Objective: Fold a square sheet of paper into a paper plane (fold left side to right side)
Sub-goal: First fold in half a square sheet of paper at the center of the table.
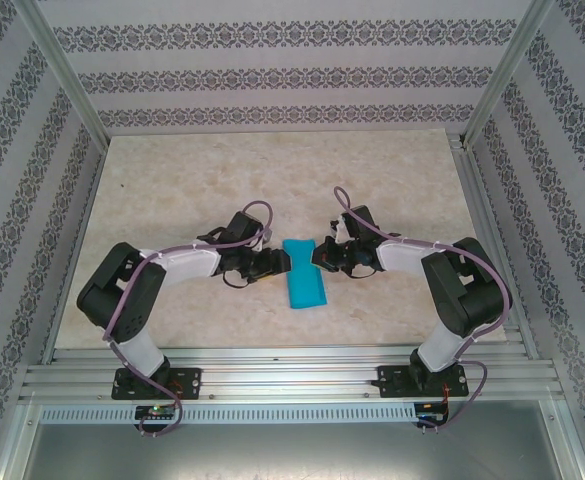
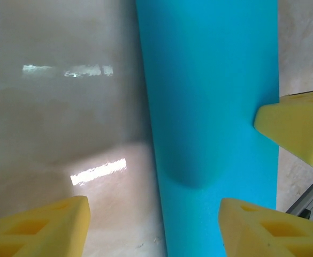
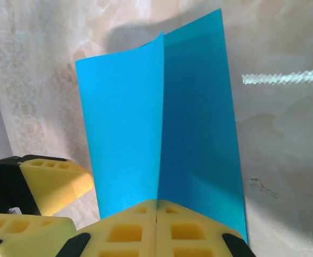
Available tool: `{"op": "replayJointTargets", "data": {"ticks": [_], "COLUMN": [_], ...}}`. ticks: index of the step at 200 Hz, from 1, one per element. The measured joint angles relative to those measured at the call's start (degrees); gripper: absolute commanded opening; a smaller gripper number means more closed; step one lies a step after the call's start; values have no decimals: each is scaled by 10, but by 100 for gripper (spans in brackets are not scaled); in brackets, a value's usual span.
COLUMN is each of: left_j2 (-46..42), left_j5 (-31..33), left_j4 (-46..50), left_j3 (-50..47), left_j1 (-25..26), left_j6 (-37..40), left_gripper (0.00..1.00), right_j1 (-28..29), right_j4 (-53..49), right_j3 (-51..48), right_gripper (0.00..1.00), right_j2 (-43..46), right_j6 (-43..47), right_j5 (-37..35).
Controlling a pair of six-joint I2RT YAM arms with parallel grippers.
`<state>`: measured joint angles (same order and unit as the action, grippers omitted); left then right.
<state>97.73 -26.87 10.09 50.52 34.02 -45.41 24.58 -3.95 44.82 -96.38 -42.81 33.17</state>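
Note:
The square sheet of paper (image 1: pixel 305 280) is bright cyan-blue and lies doubled over as a narrow rectangle between my two grippers at mid-table. My left gripper (image 1: pixel 275 263) stands open at its left side. In the left wrist view the paper (image 2: pixel 210 107) bulges in a soft curve, and my left gripper (image 2: pixel 153 230) straddles its left edge, one finger over bare table and one over the paper. My right gripper (image 1: pixel 322 256) is at the sheet's upper right. In the right wrist view the right gripper (image 3: pixel 156 214) is shut, and the raised flap's edge of the paper (image 3: pixel 124 123) runs into its seam.
The beige marble-look tabletop (image 1: pixel 272 170) is boxed in by patterned walls on three sides. An aluminium rail (image 1: pixel 292 372) runs along the near edge by the arm bases. One right-gripper finger (image 2: pixel 298 128) touches the paper's right edge. A left-gripper finger (image 3: pixel 54 182) shows beside the paper.

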Motion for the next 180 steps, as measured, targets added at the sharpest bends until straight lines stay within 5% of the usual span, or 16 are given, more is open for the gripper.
{"op": "replayJointTargets", "data": {"ticks": [71,180], "left_j2": [54,77], "left_j5": [9,68], "left_j4": [-2,68], "left_j3": [44,94], "left_j1": [26,47], "left_j6": [-6,3], "left_gripper": [57,46], "right_j1": [-4,-22], "right_j4": [-6,-22], "right_j3": [0,-2], "right_gripper": [6,34], "right_j2": [-11,-10], "right_j6": [12,34], "right_j5": [-2,-14]}}
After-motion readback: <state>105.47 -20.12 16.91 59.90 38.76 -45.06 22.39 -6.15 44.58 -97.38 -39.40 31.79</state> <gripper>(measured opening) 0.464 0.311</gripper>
